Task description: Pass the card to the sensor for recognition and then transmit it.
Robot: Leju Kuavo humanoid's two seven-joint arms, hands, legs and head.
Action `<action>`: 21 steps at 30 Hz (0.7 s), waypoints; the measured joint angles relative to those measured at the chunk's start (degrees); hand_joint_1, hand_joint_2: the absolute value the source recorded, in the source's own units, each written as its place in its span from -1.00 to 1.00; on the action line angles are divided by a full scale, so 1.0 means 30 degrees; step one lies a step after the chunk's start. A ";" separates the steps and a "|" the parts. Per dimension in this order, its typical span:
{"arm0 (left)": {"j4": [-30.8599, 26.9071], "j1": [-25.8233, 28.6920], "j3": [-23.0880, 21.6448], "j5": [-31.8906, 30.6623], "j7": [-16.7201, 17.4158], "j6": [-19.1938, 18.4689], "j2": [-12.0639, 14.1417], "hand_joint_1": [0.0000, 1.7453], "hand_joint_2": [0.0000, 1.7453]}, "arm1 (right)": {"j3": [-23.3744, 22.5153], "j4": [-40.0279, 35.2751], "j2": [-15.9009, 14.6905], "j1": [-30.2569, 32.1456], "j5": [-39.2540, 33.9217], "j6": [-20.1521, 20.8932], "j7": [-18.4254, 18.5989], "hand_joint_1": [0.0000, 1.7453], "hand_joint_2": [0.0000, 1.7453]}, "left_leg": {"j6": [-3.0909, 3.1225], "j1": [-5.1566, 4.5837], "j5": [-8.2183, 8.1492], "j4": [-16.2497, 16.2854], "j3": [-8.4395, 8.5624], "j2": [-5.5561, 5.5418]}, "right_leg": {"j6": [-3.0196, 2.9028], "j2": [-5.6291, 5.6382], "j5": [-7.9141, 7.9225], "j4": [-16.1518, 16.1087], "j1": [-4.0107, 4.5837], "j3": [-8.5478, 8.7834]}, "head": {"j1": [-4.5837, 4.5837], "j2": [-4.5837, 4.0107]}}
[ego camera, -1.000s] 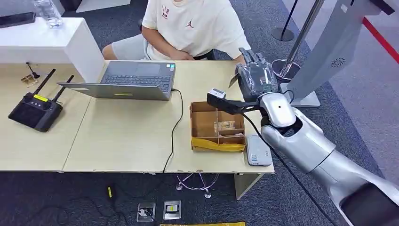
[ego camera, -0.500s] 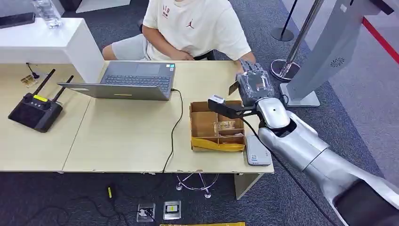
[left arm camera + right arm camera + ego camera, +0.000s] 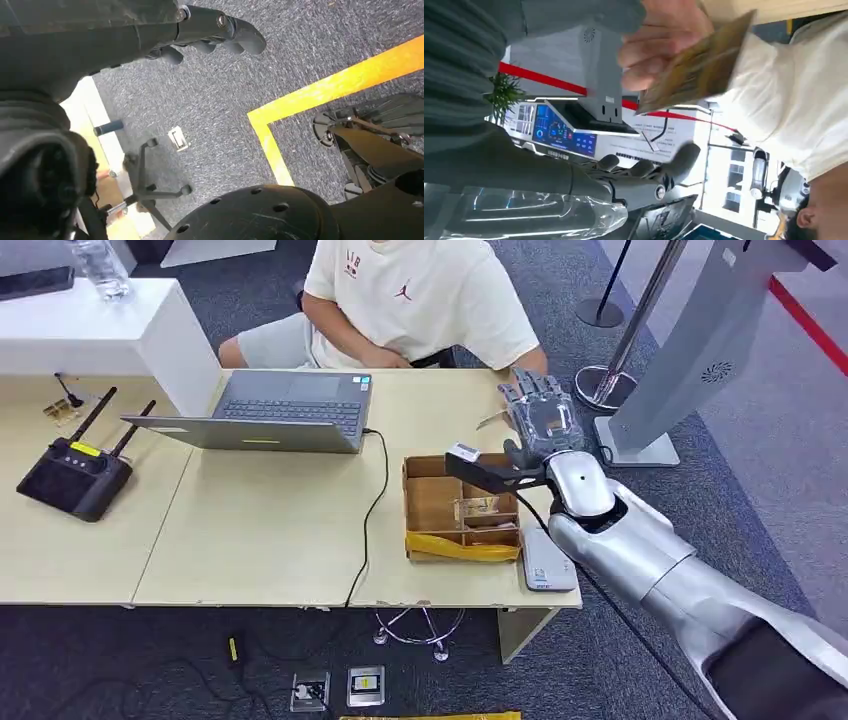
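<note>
Handover: right robot hand (image 3: 541,423) opens as a person's hand (image 3: 659,42) takes the card (image 3: 698,67) (recognition presumably done).

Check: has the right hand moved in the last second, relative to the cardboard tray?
Yes. In the head view the right hand has dropped nearer the cardboard tray, toward the table's far right corner, where a person's hand grips the card.
</note>
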 joint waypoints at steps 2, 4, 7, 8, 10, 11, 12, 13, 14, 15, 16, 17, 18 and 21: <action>0.0000 -0.0001 0.0000 -0.0015 0.0000 0.0000 0.0000 -1.00 -1.00 | 0.0029 0.0058 0.0000 0.0000 0.0000 -0.0080 0.0131 -1.00 1.00 | 0.0000 0.0000 0.0000 0.0000 0.0001 0.0001 | 0.0000 0.0005 0.0000 0.0000 -0.0001 -0.0001 | 0.0000 0.0000; 0.0000 0.0000 0.0000 -0.0022 0.0000 0.0000 0.0000 -1.00 -1.00 | 0.0036 0.0109 -0.0007 0.0001 0.0000 -0.0160 0.0146 -1.00 1.00 | 0.0000 0.0000 0.0000 0.0001 0.0002 0.0002 | 0.0000 0.0008 0.0000 -0.0001 0.0000 0.0000 | 0.0000 0.0000; 0.0000 0.0000 0.0000 -0.0022 0.0000 0.0000 0.0000 -1.00 -1.00 | 0.0036 0.0182 -0.0007 0.0005 0.0000 -0.0523 0.0312 -1.00 1.00 | 0.0000 0.0000 0.0000 0.0001 0.0006 0.0016 | 0.0000 0.0015 0.0000 -0.0001 0.0000 -0.0002 | 0.0000 0.0000; 0.0000 0.0000 0.0000 -0.0022 0.0000 0.0000 0.0000 -1.00 -1.00 | 0.0036 0.0197 -0.0029 0.0018 0.0000 -0.0799 0.0452 -1.00 1.00 | 0.0000 0.0000 0.0000 0.0002 0.0010 0.0018 | 0.0000 0.0017 0.0000 -0.0002 0.0000 -0.0005 | 0.0000 0.0000; 0.0000 0.0002 0.0000 -0.0022 0.0000 0.0000 0.0000 -1.00 -1.00 | 0.0029 0.0189 -0.0146 0.0038 0.0007 -0.1173 0.0612 -1.00 1.00 | 0.0000 0.0000 -0.0001 0.0003 0.0012 0.0022 | 0.0000 0.0020 0.0000 -0.0003 0.0000 -0.0004 | 0.0000 0.0000; 0.0000 0.0002 0.0000 -0.0022 0.0000 0.0000 0.0000 -1.00 -1.00 | 0.0029 0.0175 -0.0219 0.0066 0.0022 -0.1283 0.0722 -1.00 1.00 | 0.0000 0.0000 -0.0001 0.0003 0.0014 0.0023 | 0.0000 0.0021 0.0001 -0.0004 0.0000 -0.0004 | 0.0000 0.0000; 0.0000 0.0002 0.0000 -0.0029 0.0000 0.0000 0.0000 -1.00 -1.00 | 0.0007 0.0116 -0.0314 0.0128 0.0073 -0.1363 0.0853 -1.00 1.00 | 0.0000 -0.0001 -0.0001 0.0004 0.0014 0.0023 | 0.0000 0.0021 0.0001 -0.0004 0.0000 -0.0002 | 0.0000 -0.0007; 0.0000 0.0003 0.0000 -0.0029 0.0000 0.0000 0.0000 -1.00 -1.00 | -0.0022 0.0008 -0.0422 0.0203 0.0124 -0.1442 0.0961 -1.00 1.00 | 0.0000 -0.0001 -0.0001 0.0004 0.0014 0.0023 | 0.0000 0.0021 0.0000 -0.0005 0.0000 -0.0004 | 0.0000 -0.0001; 0.0000 0.0011 0.0000 -0.0022 0.0000 0.0000 0.0000 -1.00 -1.00 | -0.0065 -0.0181 -0.0582 0.0308 0.0219 -0.1580 0.1085 -1.00 1.00 | 0.0000 -0.0001 -0.0001 0.0004 0.0014 0.0023 | 0.0000 0.0020 0.0001 -0.0005 0.0000 -0.0003 | 0.0000 0.0000; 0.0000 0.0019 0.0000 -0.0014 -0.0007 0.0000 0.0000 -1.00 -1.00 | -0.0152 -0.0392 -0.0721 0.0422 0.0262 -0.1727 0.1202 -1.00 1.00 | 0.0000 -0.0001 -0.0001 0.0004 0.0014 0.0023 | 0.0000 0.0020 0.0001 -0.0006 0.0000 -0.0003 | 0.0000 -0.0001; 0.0000 0.0027 0.0000 0.0000 -0.0022 0.0000 0.0000 -1.00 -1.00 | -0.0212 -0.0562 -0.0831 0.0509 0.0292 -0.1909 0.1268 -1.00 1.00 | 0.0001 -0.0001 -0.0001 0.0004 0.0017 0.0024 | 0.0000 0.0021 0.0001 -0.0006 0.0000 -0.0004 | 0.0000 -0.0007; 0.0000 0.0035 0.0000 0.0037 -0.0029 0.0000 0.0000 -1.00 -1.00 | -0.0255 -0.0788 -0.0992 0.0626 0.0299 -0.2150 0.1392 -1.00 1.00 | 0.0001 -0.0001 -0.0002 0.0005 0.0018 0.0025 | 0.0000 0.0022 0.0001 -0.0008 0.0000 -0.0002 | 0.0000 0.0000; 0.0000 0.0058 0.0000 0.0058 -0.0044 0.0000 0.0000 -1.00 -1.00 | -0.0343 -0.1036 -0.1152 0.0789 0.0299 -0.2500 0.1552 -1.00 1.00 | 0.0002 -0.0001 -0.0003 0.0005 0.0019 0.0025 | 0.0000 0.0021 0.0001 -0.0009 0.0000 -0.0001 | 0.0000 0.0000; 0.0000 0.0193 0.0000 0.0255 -0.0226 0.0000 0.0000 -1.00 -1.00 | -0.0853 -0.2297 -0.1742 0.1593 0.0342 -0.3440 0.1894 -1.00 1.00 | 0.0003 -0.0001 -0.0008 0.0005 0.0022 0.0031 | 0.0000 0.0024 0.0000 -0.0012 0.0000 -0.0001 | 0.0000 0.0000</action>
